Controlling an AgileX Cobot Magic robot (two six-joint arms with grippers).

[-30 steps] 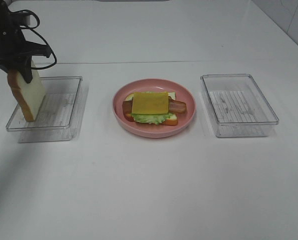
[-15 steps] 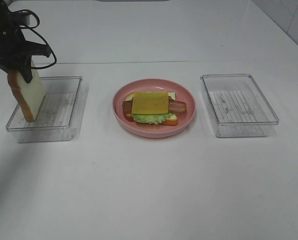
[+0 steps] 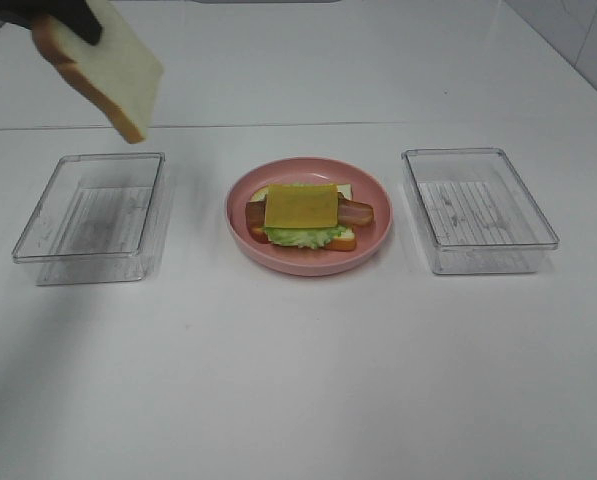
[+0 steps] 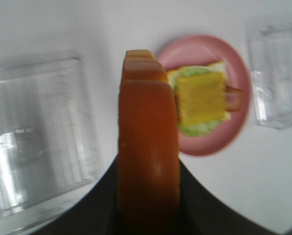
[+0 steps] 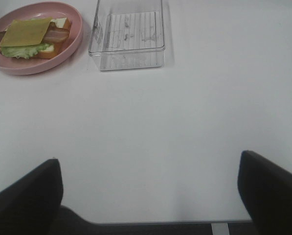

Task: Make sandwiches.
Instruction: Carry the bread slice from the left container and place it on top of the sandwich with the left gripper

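A toy bread slice [image 3: 108,70], white with a tan crust, hangs tilted high above the table's back left. My left gripper [image 3: 70,22] is shut on its top edge and mostly cut off by the frame. In the left wrist view the slice's crust [image 4: 148,147] fills the middle. An open-faced sandwich [image 3: 303,212] lies on the pink plate [image 3: 308,266] at the table's centre: bread, lettuce, bacon and a yellow cheese square [image 3: 300,205] on top. My right gripper [image 5: 148,164] stands open over bare table, well short of the plate.
A clear plastic tray [image 3: 88,215] with nothing in it sits left of the plate, below the lifted slice. A second clear tray [image 3: 478,210] sits to the plate's right. The table top is white, with a seam running across the back.
The left gripper has lifted the bread slice out of the left tray, up and slightly right. The slice now tilts flatter. The plate and trays have not moved.
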